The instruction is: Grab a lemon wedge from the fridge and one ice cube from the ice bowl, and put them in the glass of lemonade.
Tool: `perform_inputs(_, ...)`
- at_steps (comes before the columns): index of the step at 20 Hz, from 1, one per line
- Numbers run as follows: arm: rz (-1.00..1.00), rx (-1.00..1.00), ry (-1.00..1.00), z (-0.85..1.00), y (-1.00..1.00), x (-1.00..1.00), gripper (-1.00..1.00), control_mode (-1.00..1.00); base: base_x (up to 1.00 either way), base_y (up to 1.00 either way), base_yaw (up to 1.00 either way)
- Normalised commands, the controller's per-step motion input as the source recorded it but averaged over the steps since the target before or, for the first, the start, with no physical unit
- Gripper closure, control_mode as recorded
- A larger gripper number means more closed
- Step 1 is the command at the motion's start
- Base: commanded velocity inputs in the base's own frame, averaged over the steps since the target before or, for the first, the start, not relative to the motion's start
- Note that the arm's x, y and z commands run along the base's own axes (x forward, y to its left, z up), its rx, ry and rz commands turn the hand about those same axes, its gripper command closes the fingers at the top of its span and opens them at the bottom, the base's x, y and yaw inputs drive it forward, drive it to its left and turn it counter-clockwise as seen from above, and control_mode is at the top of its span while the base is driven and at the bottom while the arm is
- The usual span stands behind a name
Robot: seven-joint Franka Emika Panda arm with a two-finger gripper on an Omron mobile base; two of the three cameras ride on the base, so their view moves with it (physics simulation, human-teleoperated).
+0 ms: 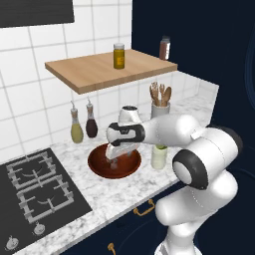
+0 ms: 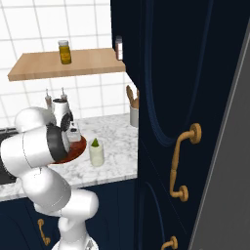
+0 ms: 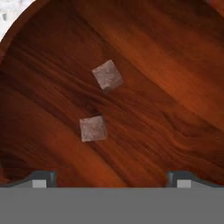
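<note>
We hover over the wide reddish-brown wooden ice bowl (image 3: 144, 87) – fingers (image 3: 43, 178) spread wide, empty – nearer cloudy ice cube (image 3: 92, 128) sits between them, slightly left.

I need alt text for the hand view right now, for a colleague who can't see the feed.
Looking straight down into the reddish-brown wooden ice bowl, two small greyish ice cubes lie apart on its floor, upper ice cube and lower ice cube. The open gripper hangs above them, fingertips wide apart, holding nothing.
</note>
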Motion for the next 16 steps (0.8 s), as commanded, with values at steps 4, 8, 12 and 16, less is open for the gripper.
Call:
perform_inputs(4,0.03,-0.20,0.32,-0.03,0.86,0.08,-1.00,-1.00,0.00,0.00,0.00)
perform_inputs(8,0.04,-0.03,0.18,-0.74,0.09,0.06,-1.00,-1.00,0.00,0.00,0.00)
perform_inputs(12,0.00,0.00,-0.01,-0.23,-0.08,0.06,-1.00,-1.00,0.00,0.00,0.00)
perform_inputs(16,0.00,0.00,0.00,-0.03,-0.17,0.14,-1.00,-1.00,0.00,0.00,0.00)
